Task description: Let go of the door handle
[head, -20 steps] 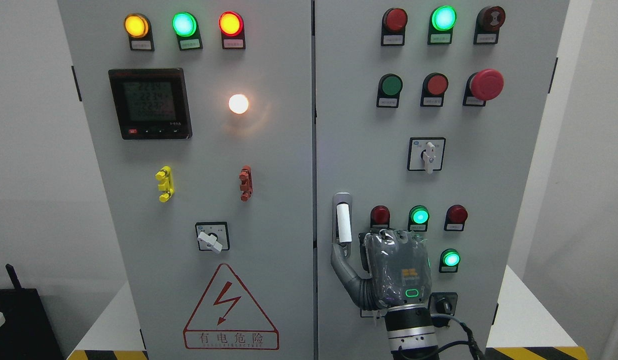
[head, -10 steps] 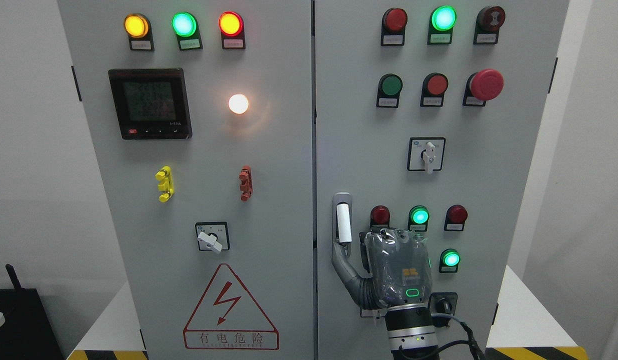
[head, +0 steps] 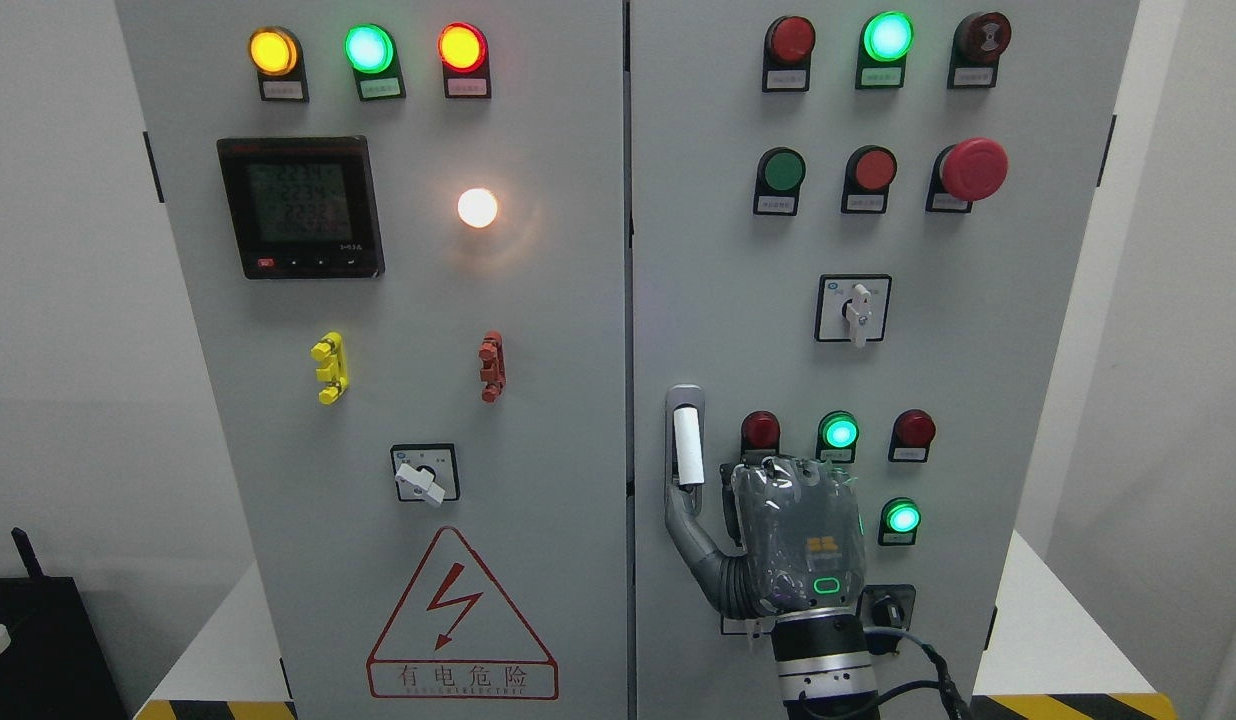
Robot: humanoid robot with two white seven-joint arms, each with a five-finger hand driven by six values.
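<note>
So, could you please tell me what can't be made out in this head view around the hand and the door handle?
- Right hand: its back faces the camera and hides the four fingers, so their curl is unclear.
- White bar door handle: thumb contact at its lower end is too small to judge.
- Small white labels: print too small.
- Black key switch: partly hidden by the wrist.

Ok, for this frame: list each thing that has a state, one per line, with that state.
Right hand: closed, thumb tip at the door handle's lower end
Door handle: upright, not grasped
Right door: closed
Left door: closed
White lamp: lit
Meter display: on
Emergency stop: not pressed, as far as visible
</note>
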